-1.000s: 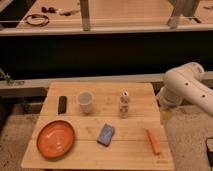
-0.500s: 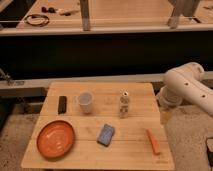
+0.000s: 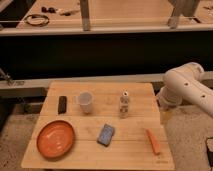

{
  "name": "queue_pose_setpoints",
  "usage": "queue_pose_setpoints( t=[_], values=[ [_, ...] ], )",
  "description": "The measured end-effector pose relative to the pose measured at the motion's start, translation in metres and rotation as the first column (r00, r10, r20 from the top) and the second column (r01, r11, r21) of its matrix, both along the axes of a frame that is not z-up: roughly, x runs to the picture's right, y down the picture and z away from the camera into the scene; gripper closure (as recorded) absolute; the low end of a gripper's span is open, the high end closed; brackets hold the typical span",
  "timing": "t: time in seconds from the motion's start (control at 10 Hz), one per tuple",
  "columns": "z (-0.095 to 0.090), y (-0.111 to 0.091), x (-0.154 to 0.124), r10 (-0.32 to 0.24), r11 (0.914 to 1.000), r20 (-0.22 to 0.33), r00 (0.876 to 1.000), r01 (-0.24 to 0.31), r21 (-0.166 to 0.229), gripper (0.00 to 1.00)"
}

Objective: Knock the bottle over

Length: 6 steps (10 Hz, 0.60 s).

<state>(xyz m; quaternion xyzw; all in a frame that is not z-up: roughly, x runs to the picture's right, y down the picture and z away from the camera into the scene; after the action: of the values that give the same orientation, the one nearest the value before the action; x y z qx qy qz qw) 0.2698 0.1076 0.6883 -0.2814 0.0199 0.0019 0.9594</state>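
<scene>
The bottle (image 3: 124, 105) is small, slim and whitish with a pale cap and mottled label. It stands upright near the middle of the wooden table (image 3: 135, 132), right of the white cup (image 3: 85, 102). My white arm (image 3: 186, 90) comes in from the right. My gripper (image 3: 165, 115) hangs down by the table's right edge, right of the bottle and apart from it.
On the table lie a black block (image 3: 62, 104) at the left, an orange plate (image 3: 55, 138) at the front left, a blue sponge (image 3: 106, 134) in front of the bottle, and an orange carrot-like stick (image 3: 153, 141) at the front right. A dark bench stands behind.
</scene>
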Motion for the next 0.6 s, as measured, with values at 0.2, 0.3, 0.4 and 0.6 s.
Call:
queue_pose_setpoints(
  t=[0.2, 0.3, 0.4, 0.6],
  values=[
    [0.003, 0.000, -0.014, -0.026, 0.9997, 0.007, 1.000, 0.026, -0.001, 0.32],
    [0.004, 0.001, -0.014, -0.032, 0.9995, 0.006, 0.999, 0.032, 0.000, 0.32],
    [0.005, 0.001, -0.015, -0.039, 0.9993, 0.008, 0.999, 0.039, -0.001, 0.32],
    [0.008, 0.003, -0.020, -0.060, 0.9982, 0.015, 0.998, 0.060, -0.002, 0.35]
  ],
)
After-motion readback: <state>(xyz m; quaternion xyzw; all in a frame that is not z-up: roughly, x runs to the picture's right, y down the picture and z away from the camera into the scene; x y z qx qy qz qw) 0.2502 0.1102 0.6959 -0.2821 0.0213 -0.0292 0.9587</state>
